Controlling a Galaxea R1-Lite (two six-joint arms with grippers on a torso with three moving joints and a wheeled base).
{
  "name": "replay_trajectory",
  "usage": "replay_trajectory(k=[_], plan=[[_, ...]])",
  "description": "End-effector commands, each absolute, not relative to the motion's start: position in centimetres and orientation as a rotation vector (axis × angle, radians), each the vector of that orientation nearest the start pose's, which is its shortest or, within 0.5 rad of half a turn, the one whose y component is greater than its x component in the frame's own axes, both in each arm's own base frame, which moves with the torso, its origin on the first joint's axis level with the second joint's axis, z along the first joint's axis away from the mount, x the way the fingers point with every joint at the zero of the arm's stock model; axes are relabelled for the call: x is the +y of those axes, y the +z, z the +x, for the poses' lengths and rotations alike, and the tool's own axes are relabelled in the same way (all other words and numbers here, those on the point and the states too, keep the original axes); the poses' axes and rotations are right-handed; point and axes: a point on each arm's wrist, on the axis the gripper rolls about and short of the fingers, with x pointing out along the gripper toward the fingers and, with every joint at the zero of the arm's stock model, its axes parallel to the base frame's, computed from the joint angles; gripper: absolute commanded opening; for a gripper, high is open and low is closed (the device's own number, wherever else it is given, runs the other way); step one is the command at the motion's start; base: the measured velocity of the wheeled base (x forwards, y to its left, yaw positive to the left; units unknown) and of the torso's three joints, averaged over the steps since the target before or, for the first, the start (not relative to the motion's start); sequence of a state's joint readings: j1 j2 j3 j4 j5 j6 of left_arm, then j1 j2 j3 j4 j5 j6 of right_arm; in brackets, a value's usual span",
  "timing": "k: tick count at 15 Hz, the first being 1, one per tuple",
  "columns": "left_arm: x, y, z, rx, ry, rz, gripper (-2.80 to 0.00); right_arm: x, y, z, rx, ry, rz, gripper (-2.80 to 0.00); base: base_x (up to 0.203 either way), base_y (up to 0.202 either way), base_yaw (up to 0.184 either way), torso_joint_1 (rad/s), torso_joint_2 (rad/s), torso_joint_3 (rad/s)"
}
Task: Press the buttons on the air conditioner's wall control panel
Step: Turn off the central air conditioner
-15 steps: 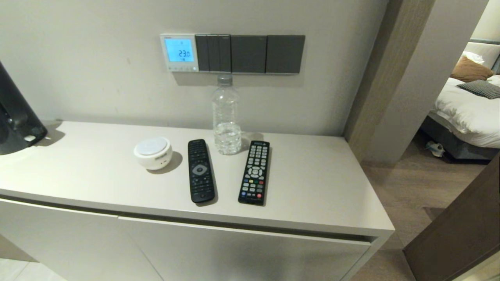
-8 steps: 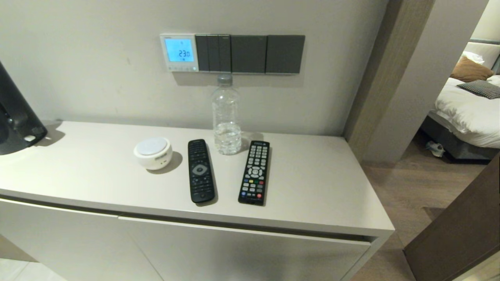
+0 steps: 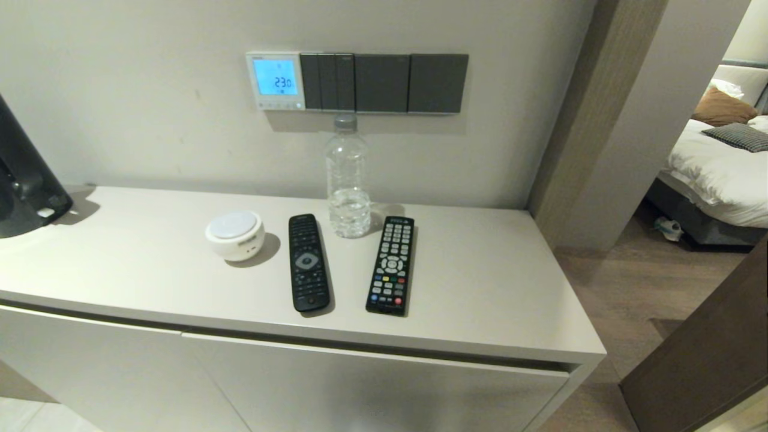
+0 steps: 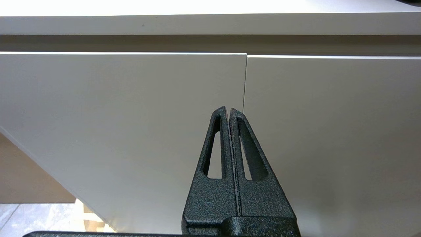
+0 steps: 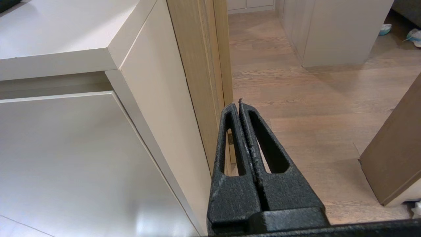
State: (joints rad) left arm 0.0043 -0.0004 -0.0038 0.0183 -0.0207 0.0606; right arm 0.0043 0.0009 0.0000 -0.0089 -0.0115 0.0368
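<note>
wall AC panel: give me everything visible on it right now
The air conditioner's wall control panel is a small square unit of white plastic by its look, mounted flat on the pale wall above the cabinet. Its rectangular screen is lit light blue and reads 23.0. The buttons, tiny pale keys, run in a row along its bottom edge below the screen. Its one side butts against a row of dark grey switch plates. Nothing touches its face; a clear water bottle stands below, off to that side.

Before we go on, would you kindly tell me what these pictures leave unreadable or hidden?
- Buttons, head view: too small to read any markings.
- Control panel: absent from both wrist views.
- Left hand, right hand: outside the head view.
- Black object, head view: cut by the frame edge.
</note>
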Motion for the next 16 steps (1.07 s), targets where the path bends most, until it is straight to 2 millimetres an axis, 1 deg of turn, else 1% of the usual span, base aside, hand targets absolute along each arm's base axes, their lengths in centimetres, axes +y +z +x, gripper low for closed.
replay_trajectory(k=[1, 6, 8, 9, 10, 12, 14, 16], plan=[[-0.1, 7.5, -2.3, 0.015, -0.016, 0.061, -2.8, 0.0, 7.6, -2.3, -0.006, -0.006, 0.037, -2.8, 0.0, 0.0, 0.0, 0.0, 0.0, 0.0], [-0.1, 7.5, -2.4, 0.019, -0.011, 0.061, -2.8, 0.0, 7.6, -2.3, -0.006, -0.008, 0.037, -2.8, 0.0, 0.0, 0.0, 0.0, 0.0, 0.0], [-0.1, 8.0, -2.5, 0.004, -0.017, 0.065, -2.8, 0.0, 7.6, -2.3, -0.006, -0.006, 0.037, -2.8, 0.0, 0.0, 0.0, 0.0, 0.0, 0.0], [-0.1, 9.1, -2.7, -0.021, -0.029, 0.064, -2.8, 0.0, 7.6, -2.3, -0.006, -0.007, 0.037, -2.8, 0.0, 0.0, 0.0, 0.0, 0.0, 0.0], [-0.1, 10.7, -3.0, -0.03, -0.042, 0.064, -2.8, 0.0, 7.6, -2.3, -0.006, -0.006, 0.037, -2.8, 0.0, 0.0, 0.0, 0.0, 0.0, 0.0], [-0.2, 14.0, -2.6, -0.013, -0.061, 0.062, -2.8, 0.0, 7.6, -2.3, -0.006, -0.008, 0.037, -2.8, 0.0, 0.0, 0.0, 0.0, 0.0, 0.0], [-0.2, 17.7, -1.4, 0.006, -0.089, 0.06, -2.8, 0.0, 7.6, -2.3, -0.006, -0.007, 0.037, -2.8, 0.0, 0.0, 0.0, 0.0, 0.0, 0.0], [-0.3, 21.2, 0.5, 0.015, -0.131, 0.058, -2.8, 0.0, 7.6, -2.3, -0.006, -0.006, 0.037, -2.8, 0.0, 0.0, 0.0, 0.0, 0.0, 0.0]])
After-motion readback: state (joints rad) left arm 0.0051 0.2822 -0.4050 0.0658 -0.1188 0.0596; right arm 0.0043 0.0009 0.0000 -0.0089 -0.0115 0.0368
